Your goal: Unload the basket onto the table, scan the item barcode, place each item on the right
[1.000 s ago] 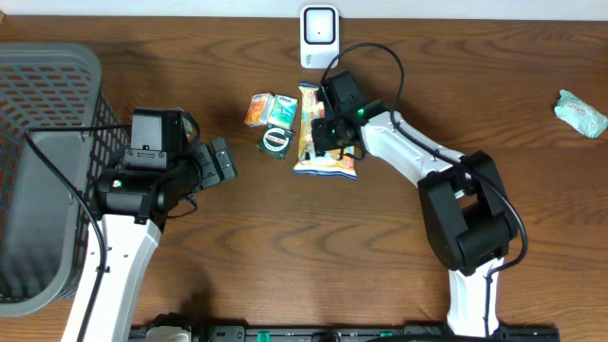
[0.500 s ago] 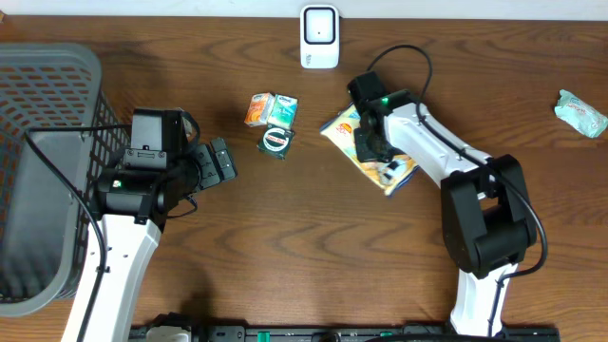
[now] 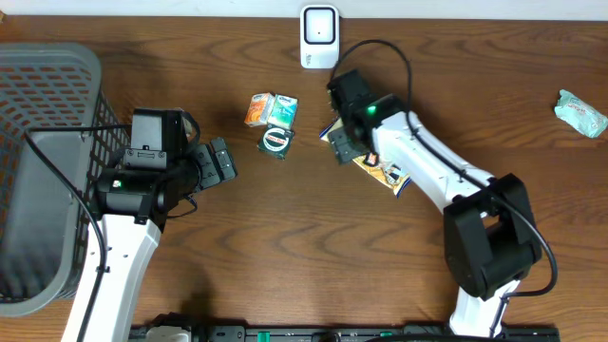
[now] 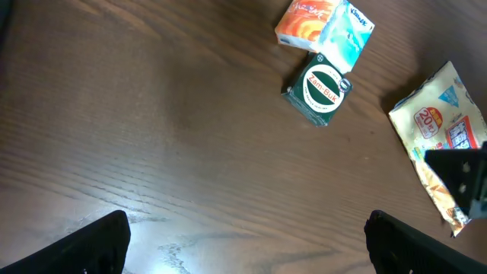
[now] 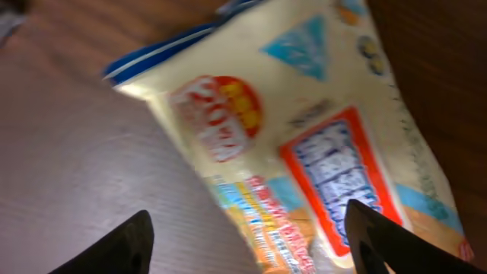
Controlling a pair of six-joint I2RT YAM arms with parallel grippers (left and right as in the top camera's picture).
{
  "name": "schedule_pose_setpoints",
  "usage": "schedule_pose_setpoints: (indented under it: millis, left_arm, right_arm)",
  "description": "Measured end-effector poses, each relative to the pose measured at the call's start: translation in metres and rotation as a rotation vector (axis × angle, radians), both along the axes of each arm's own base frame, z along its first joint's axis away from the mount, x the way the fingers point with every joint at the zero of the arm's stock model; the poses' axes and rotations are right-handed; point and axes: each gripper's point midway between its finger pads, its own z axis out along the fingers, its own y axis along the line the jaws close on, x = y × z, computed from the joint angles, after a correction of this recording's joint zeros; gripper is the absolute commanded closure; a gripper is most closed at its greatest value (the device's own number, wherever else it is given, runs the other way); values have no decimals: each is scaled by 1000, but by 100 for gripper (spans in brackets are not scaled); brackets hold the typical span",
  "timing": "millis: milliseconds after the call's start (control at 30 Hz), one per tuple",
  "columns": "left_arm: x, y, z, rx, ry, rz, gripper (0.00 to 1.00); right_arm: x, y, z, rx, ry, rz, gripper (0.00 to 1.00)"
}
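Yellow packet (image 5: 319,144) now lies released beneath the opened right pincer (image 5: 251,240).

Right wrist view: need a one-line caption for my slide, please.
Right claw open over the yellow snack packet lying printed side up on the wooden table.

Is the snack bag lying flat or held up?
Lying flat: the snack bag spreads on the table, and the right gripper stands open over it.

light: bright, even | glare: pale sheen on table (image 4: 163,245), left wrist | blur: right wrist view soft
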Motion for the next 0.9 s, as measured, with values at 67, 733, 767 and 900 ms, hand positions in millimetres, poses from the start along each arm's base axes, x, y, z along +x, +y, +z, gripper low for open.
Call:
schedule_pose_setpoints:
  millis: [67,733,767,900]
  left_arm:
    - [0,0,0,0,0,0,3]
    - [0,0,0,0,0,0,2]
    - [0,0,0,0,0,0,2]
    - [0,0,0,0,0,0,2]
  right_arm:
    - [-2,4,0,-21,-5,28,11]
    - [-4,-23,-51,-281,43,42,59]
    - [-4,-24,-52,-289,44,42,79]
    - [-3,-31,-55,-326,37,8,99]
